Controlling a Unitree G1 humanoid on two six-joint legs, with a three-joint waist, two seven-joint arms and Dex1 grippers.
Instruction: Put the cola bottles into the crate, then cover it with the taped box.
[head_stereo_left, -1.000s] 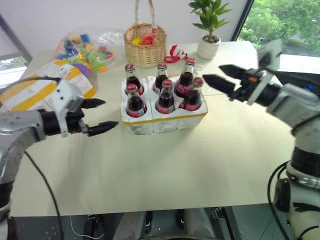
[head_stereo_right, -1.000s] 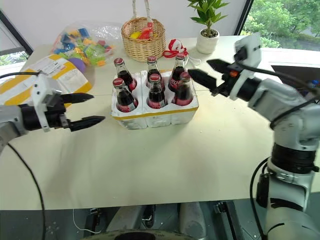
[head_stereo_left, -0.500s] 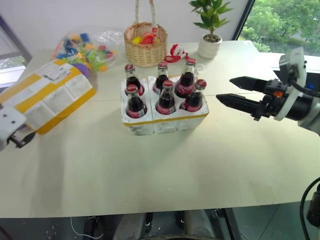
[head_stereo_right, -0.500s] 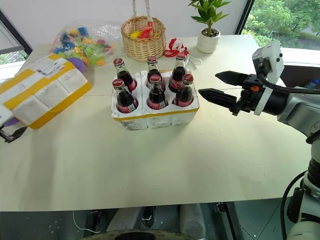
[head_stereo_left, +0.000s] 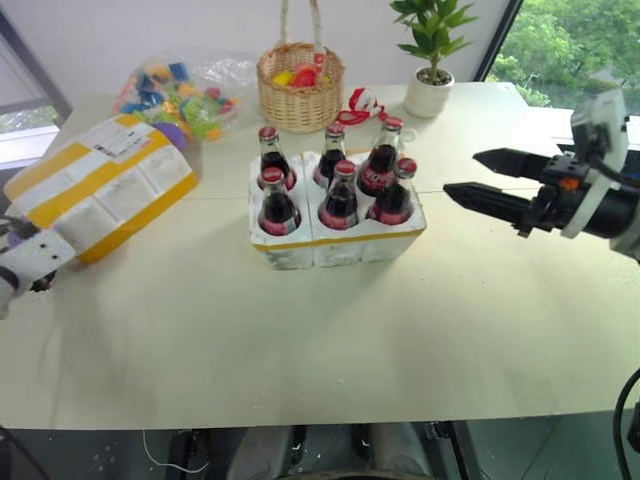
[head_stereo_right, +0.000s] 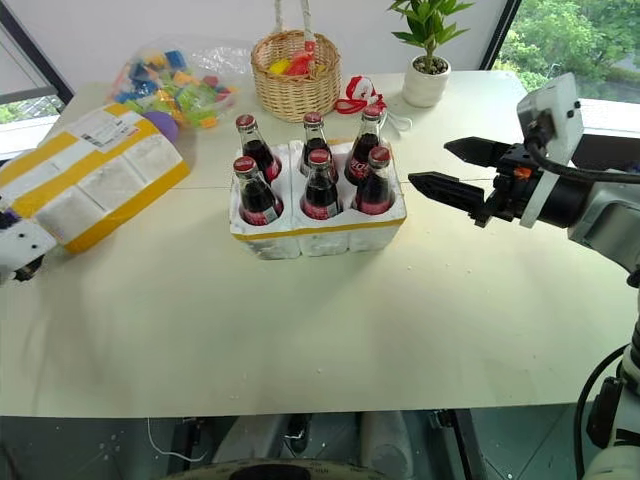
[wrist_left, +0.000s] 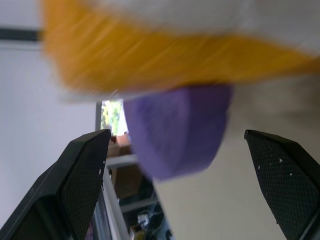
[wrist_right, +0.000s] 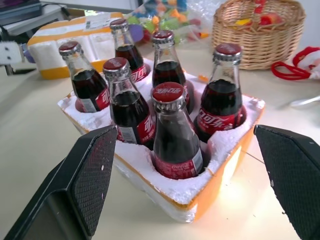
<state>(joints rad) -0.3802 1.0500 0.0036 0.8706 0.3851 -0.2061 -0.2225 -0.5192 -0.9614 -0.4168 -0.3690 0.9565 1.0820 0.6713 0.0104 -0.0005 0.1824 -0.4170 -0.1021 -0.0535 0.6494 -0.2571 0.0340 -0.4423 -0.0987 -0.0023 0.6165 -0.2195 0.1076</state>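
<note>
Since a second ago our left gripper (head_stereo_right: 18, 262) has swung from beside the crate (head_stereo_right: 318, 230) out to the near end of the taped box (head_stereo_right: 90, 185), so we judge loading done and covering begun.

All six cola bottles (head_stereo_right: 322, 188) stand upright in the crate's wells at mid-table; the taped box lies well apart to the left, resting tilted by a bag of toys (head_stereo_right: 175, 85). Our left gripper's jaws gape wide, empty, facing the box's yellow edge; our right gripper (head_stereo_right: 455, 168) hovers just right of the crate, equally spread and empty. Next we must clasp the box and carry it over the bottles. Behind, a wicker basket (head_stereo_right: 305, 80) holds bright toys.
</note>
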